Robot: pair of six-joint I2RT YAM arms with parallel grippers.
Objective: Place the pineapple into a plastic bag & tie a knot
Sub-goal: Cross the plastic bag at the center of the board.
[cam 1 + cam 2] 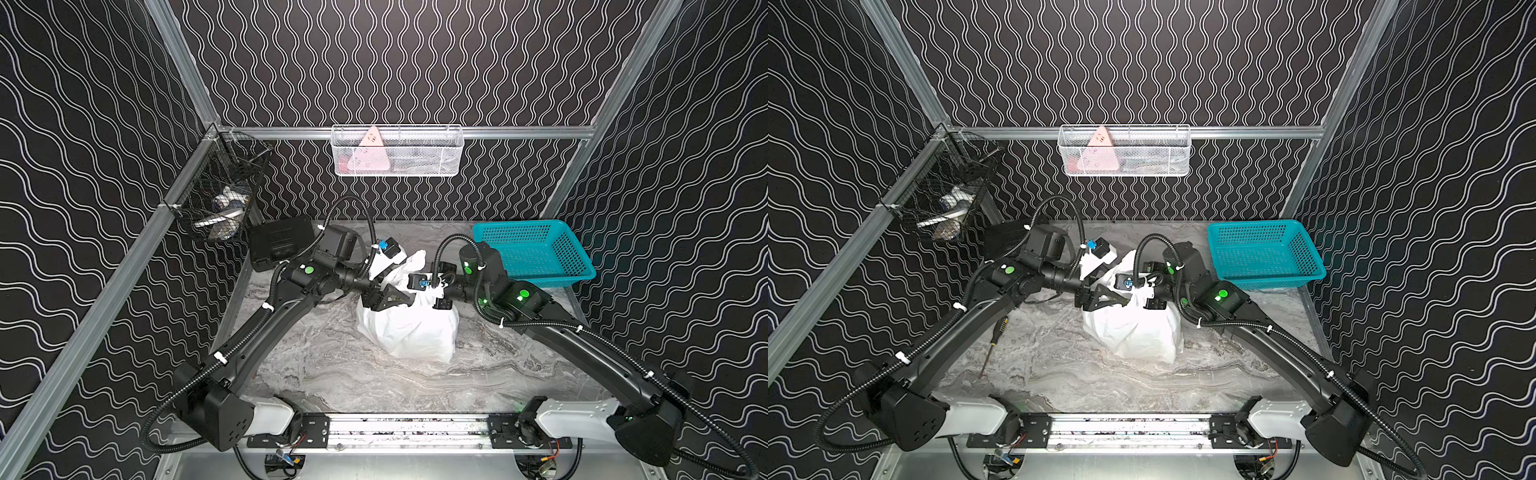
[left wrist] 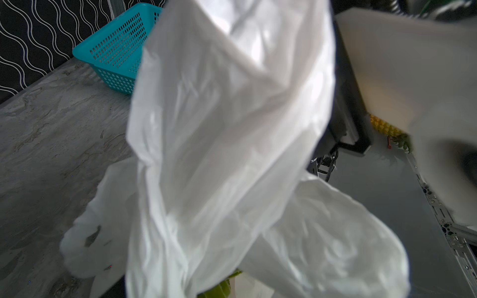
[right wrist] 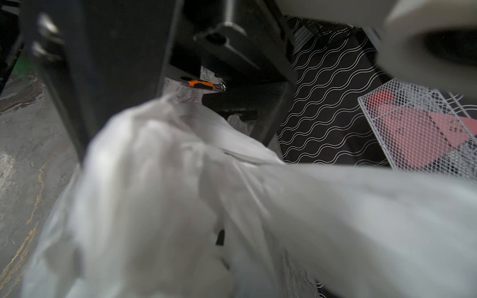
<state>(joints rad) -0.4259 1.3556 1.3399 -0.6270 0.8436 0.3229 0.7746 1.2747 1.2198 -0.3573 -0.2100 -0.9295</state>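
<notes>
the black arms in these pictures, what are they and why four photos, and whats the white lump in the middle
They are two robot arms mounted on a rail at the near edge of the table, each ending in a two-fingered hand. Two pictures look down on the whole scene; the other two come from cameras on the arms' wrists, so they are close and blurry. The white lump is a thin plastic bag standing between the arms. The right hand is closed, apparently on a strip of the bag; the left hand is at the bag's top, but whether it grips is unclear. A teal basket sits at the far right, and a screwdriver lies beside the left arm.
</notes>
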